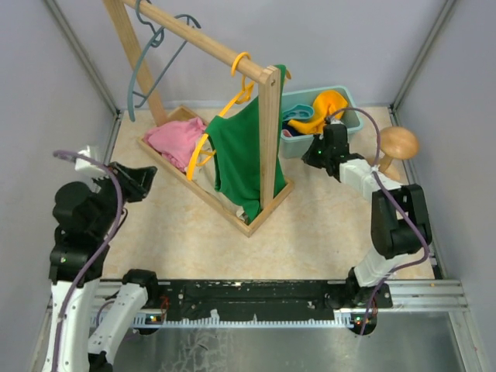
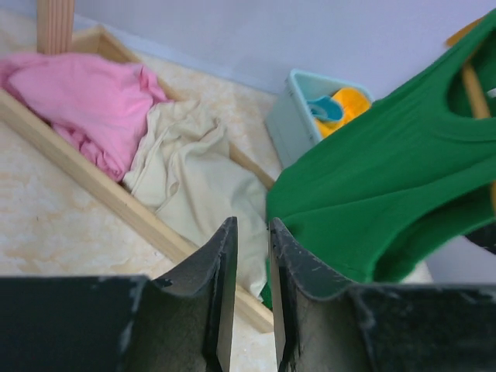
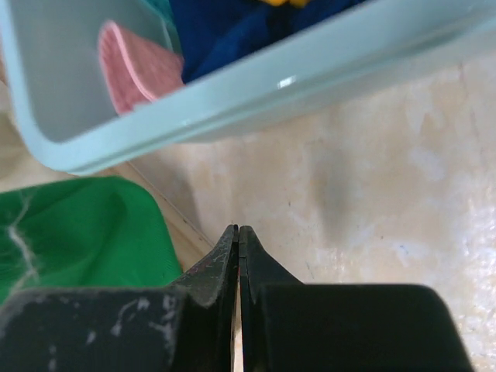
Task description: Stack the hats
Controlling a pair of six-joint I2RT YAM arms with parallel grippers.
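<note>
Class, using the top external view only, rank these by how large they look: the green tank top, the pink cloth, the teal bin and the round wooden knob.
1. green tank top
2. teal bin, partly hidden
3. pink cloth, close to the bin, so unsure
4. round wooden knob

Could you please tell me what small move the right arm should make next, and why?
Probably open the right claw and move it over the bin: its jaws are shut on nothing, just outside the rim, while the pink hat and navy hat lie inside.
</note>
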